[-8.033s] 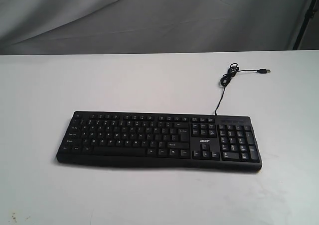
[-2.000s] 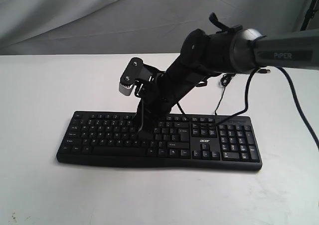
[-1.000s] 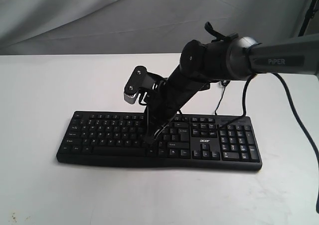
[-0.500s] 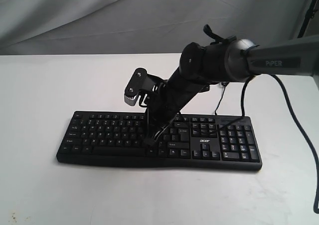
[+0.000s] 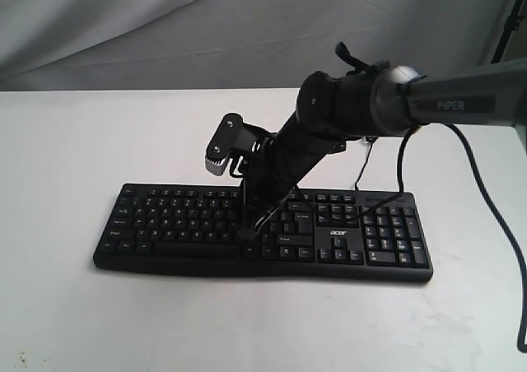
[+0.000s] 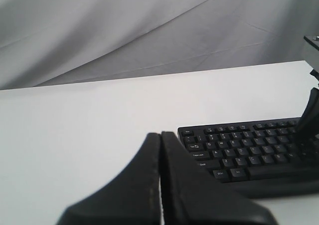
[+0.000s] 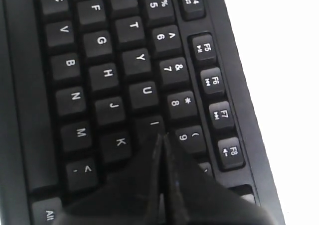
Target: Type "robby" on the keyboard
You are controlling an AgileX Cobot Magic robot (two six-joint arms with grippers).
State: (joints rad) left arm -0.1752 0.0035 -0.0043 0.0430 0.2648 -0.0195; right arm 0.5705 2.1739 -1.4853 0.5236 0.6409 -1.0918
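Observation:
The black keyboard lies flat on the white table, with the number pad to the right. My right arm comes in from the right and slants down over the keyboard's middle. My right gripper is shut and empty, tips down at the keys. In the right wrist view the right gripper points at the edge of the I key, beside the 9 key; the keys under its fingers are hidden. My left gripper is shut and empty over bare table, off the keyboard's Esc end.
The keyboard's thin cable runs back from its far edge behind my right arm. A thick robot cable hangs down at the right. Grey cloth backs the table.
Eight seconds ago no arm was over the keyboard. In the last two seconds my right gripper's tip moved a little right and toward the front row; in the last half second it barely moved.

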